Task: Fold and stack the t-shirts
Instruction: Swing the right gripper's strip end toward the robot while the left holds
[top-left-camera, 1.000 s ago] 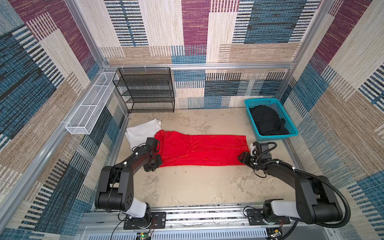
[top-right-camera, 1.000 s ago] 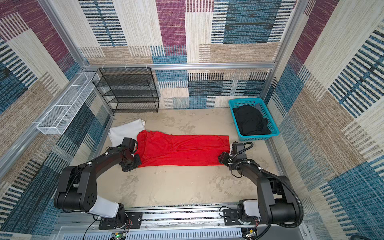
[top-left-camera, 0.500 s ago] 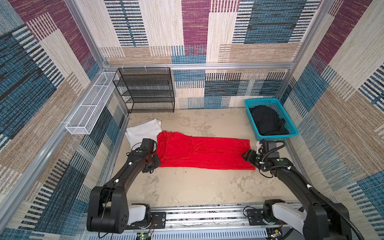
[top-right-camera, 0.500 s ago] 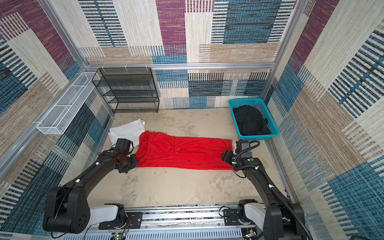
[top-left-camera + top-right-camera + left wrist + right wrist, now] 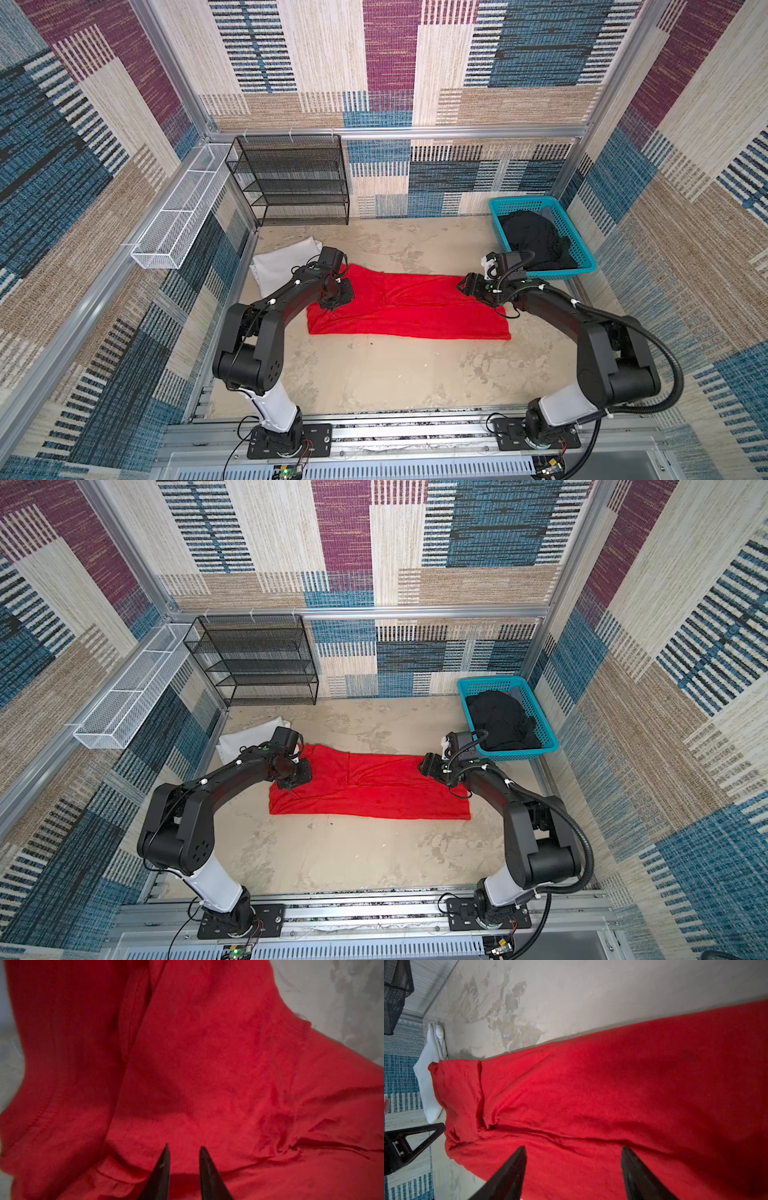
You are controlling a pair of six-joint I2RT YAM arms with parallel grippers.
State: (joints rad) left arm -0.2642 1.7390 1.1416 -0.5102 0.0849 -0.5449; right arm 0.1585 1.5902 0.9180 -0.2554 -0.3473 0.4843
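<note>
red t-shirt (image 5: 415, 309): flat strip | white t-shirt (image 5: 277, 264): folded beside | black t-shirt (image 5: 534, 241): bunched

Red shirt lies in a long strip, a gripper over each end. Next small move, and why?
Probably lower the right gripper and pinch its end of the red shirt for a crosswise fold: the strip lies flat, and this and the left gripper stand open, holding nothing.

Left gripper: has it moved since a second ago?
Yes. The left gripper has left the near left corner of the red t-shirt. It now sits further in over the cloth, closer to the black wire shelf at the back.
</note>
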